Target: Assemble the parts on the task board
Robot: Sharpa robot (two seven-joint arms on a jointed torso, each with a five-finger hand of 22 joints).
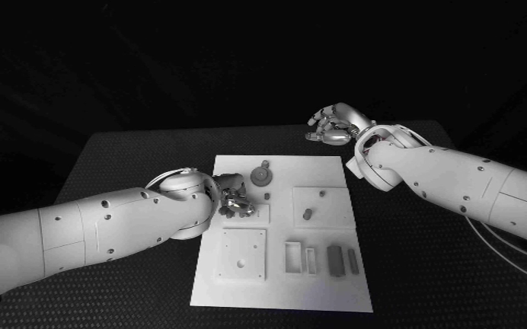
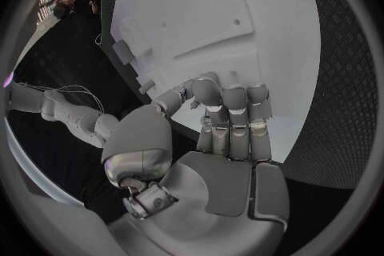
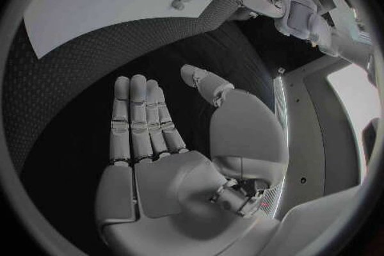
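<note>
While working the white board's [image 1: 330, 283] left edge, left hand [image 1: 233, 198] down with fingers curled, holding something or not, can't tell; right hand [image 1: 333, 126] parked beyond, fingers flat, empty, probably keeping clear of grey parts [image 1: 308, 212]

From where I stand, the left hand [image 1: 233, 198] sits over the task board [image 1: 330, 283] at about nine o'clock, and its curled fingers [image 2: 230, 116] cover whatever lies beneath; I cannot tell whether they grip a part. The white arms run off the picture's sides. The small pieces [image 1: 338, 260] toward five o'clock on the board are open rectangular boxes and bar-like blocks. The round part [image 1: 261, 174] near twelve o'clock shows no fine detail.
</note>
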